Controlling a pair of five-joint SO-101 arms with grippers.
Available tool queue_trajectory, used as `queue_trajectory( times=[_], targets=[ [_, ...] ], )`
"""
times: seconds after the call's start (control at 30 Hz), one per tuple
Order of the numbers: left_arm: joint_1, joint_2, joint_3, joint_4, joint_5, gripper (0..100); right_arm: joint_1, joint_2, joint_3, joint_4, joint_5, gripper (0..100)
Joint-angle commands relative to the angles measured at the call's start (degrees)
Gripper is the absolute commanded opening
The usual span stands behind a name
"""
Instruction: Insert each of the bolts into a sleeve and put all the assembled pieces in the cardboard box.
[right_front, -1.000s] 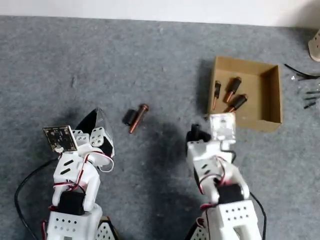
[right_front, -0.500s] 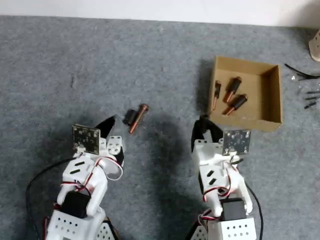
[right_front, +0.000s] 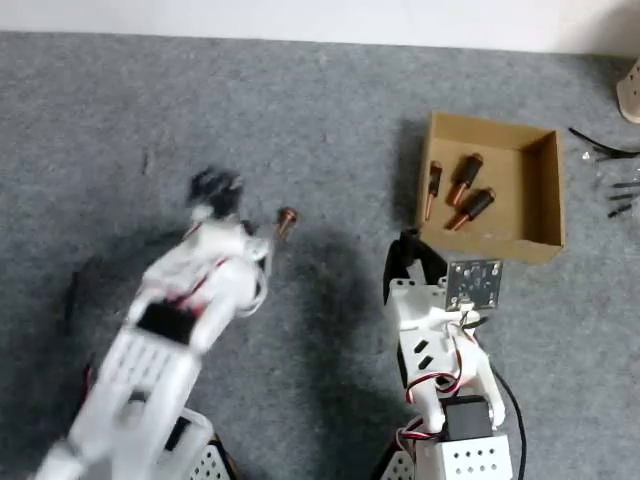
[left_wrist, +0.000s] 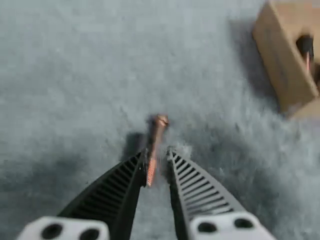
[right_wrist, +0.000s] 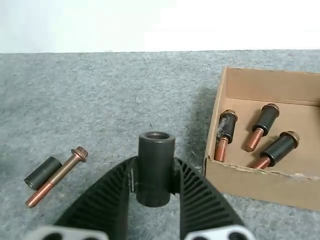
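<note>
One swing forward: left hand (left_wrist: 156, 155) now part open, still short of the loose copper-coloured metal bolt (left_wrist: 154, 145); right hand (right_wrist: 155, 165) grips black cylindrical sleeve (right_wrist: 156, 172), pickup likely next.

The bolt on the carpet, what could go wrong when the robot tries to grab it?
1. The left gripper is lined up with just the threaded end of the bolt, so a pinch there might let it swivel or slip out.
2. The loose sleeve lies right beside the bolt, so it might get knocked and roll away.
3. The right gripper holds the other sleeve upright; a tilted bolt might miss its hole.
</note>
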Motion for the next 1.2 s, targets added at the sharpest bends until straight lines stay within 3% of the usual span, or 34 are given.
queue_trajectory(
  times=[0.0,0.17,0.33,0.57,0.8,1.17],
  targets=[
    [3.38,20.44,-14.73,4.40,-0.35,8,0.66,-1.27,6.02,-1.27,0.62,0.5],
    [4.00,36.97,-27.47,10.29,-0.35,9,0.66,-1.27,5.93,-1.27,0.62,0.5],
    [3.47,48.40,-36.00,14.59,-0.35,18,0.66,-1.27,5.93,-1.27,0.62,0.5],
    [0.84,59.03,-43.74,14.24,-0.35,15,0.66,-1.27,5.85,-1.27,0.62,0.5],
    [-2.77,64.48,-51.91,14.68,-0.35,15,0.66,-1.27,5.85,-1.27,0.62,0.5],
    [-3.30,66.59,-52.53,13.80,-0.44,15,0.66,-1.27,5.85,-1.27,0.62,0.5]
  ],
)
